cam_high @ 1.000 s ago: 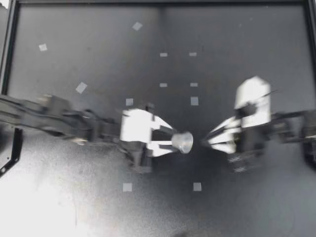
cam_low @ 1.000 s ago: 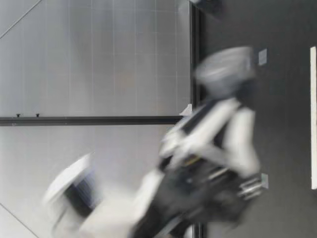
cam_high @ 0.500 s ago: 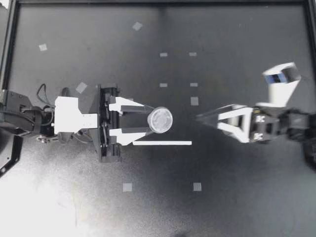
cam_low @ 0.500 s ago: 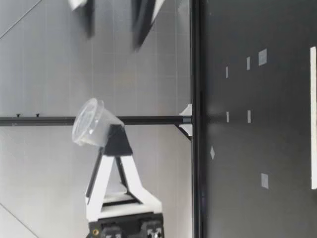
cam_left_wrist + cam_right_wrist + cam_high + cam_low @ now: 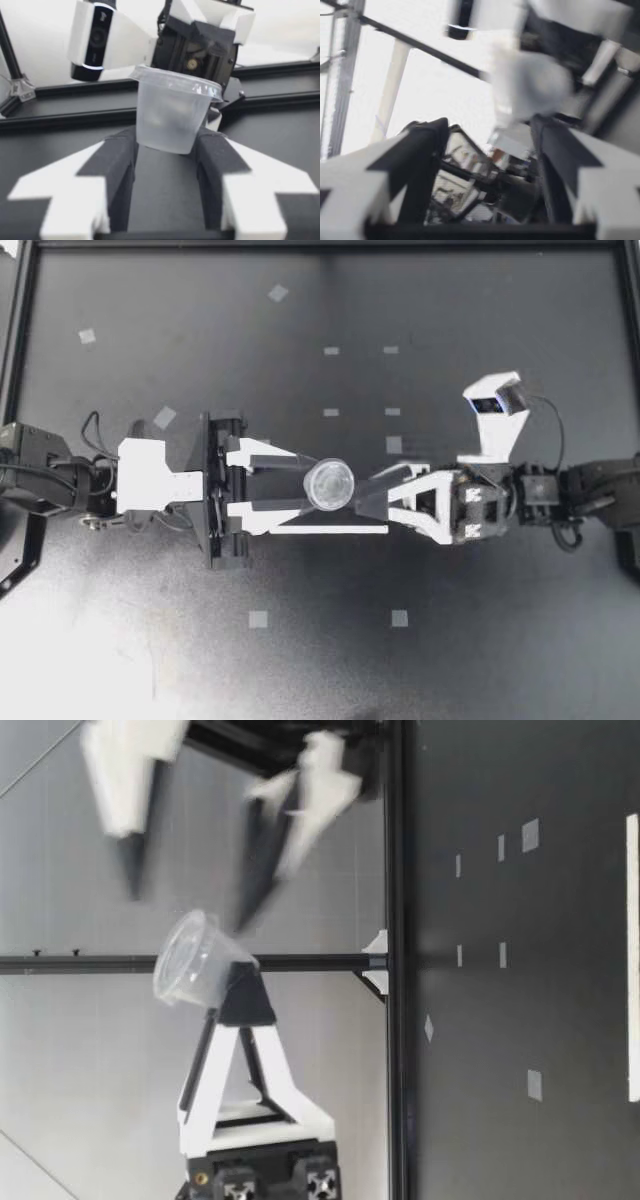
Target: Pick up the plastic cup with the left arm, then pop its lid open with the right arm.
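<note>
Clear plastic cup (image 5: 329,485), held in the air above the middle of the black tabletop (image 5: 480,640), mouth up and slightly tilted. My left gripper (image 5: 311,484) comes in from the left edge and is closed on the cup's lower part, one black pad on each side of it. The left wrist view shows the cup (image 5: 172,117) standing between the two pads (image 5: 120,155), its rim above them and nothing inside it. In the low view the cup (image 5: 195,958) sits at the tip of my left gripper (image 5: 238,992), well above the table.

A thin white strip (image 5: 330,530) lies flat on the tabletop just beside the left gripper's fingers, on the side toward the near edge.

To the right of the cup, my right gripper (image 5: 358,497) reaches in from the right edge with its fingers spread apart and nothing between them. Its tips are just beside the cup's right side; whether they touch it cannot be told. In the right wrist view the cup (image 5: 530,85) is a pale blur ahead of the open fingers.

Small white tape squares (image 5: 258,619) dot the tabletop.
</note>
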Tool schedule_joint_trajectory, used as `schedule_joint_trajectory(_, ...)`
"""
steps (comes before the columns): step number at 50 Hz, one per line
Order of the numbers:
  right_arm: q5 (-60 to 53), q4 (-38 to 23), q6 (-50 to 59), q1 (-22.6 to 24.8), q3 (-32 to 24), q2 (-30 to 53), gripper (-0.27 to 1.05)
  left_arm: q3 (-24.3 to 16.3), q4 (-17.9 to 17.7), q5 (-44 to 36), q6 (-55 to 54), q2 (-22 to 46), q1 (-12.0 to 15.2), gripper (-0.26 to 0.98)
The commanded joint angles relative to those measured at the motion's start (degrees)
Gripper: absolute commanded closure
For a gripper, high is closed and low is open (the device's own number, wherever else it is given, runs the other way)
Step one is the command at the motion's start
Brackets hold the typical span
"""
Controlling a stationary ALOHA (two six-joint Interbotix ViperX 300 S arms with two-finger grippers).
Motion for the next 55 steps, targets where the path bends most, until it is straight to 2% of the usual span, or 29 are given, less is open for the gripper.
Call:
schedule_joint_trajectory(1,-6.2,-2.3,-1.8,-1.6,-0.8,-6.3,0.12,-0.7,0.0,-0.4,0.1,-0.8,0.0,0.54)
schedule_joint_trajectory(4,-10.0,-3.8,-6.6,-1.9,-0.2,-10.6,0.12,-0.6,0.0,-0.4,0.0,-0.9,0.0,0.54)
schedule_joint_trajectory(7,-8.2,-4.2,-12.1,-2.1,1.3,-13.8,0.12,-0.5,0.0,-0.4,0.0,-0.9,-0.1,0.54)
schedule_joint_trajectory(15,10.7,-4.9,-22.6,-3.2,4.1,-20.2,0.13,-0.4,0.0,-0.4,-0.9,-0.7,-0.1,0.54)
schedule_joint_trajectory(23,34.5,-7.4,-49.0,-3.5,3.8,-26.0,0.13,-0.6,-0.1,-0.4,-4.2,-1.1,0.0,0.54)
schedule_joint_trajectory(26,38.8,-7.3,-60.6,-3.5,4.2,-27.8,0.12,-0.6,-0.1,-0.5,-6.2,-1.4,0.0,0.54)
schedule_joint_trajectory(32,39.5,-5.4,-79.1,-3.5,6.7,-30.3,0.13,-1.1,-0.8,-0.6,-11.1,-1.1,-0.1,0.54)
schedule_joint_trajectory(38,37.8,-1.9,-82.4,-3.4,8.6,-31.6,0.13,-1.1,-1.1,-0.6,-16.1,-1.0,-0.1,0.54)
schedule_joint_trajectory(45,35.3,-1.7,-81.2,-3.4,10.7,-31.9,0.13,-1.4,-1.1,-0.5,-16.8,-0.4,-0.1,0.54)
schedule_joint_trajectory(55,35.1,-1.7,-78.1,-3.4,11.0,-31.7,0.13,-1.9,-1.1,-0.4,-16.1,-0.2,0.0,0.54)
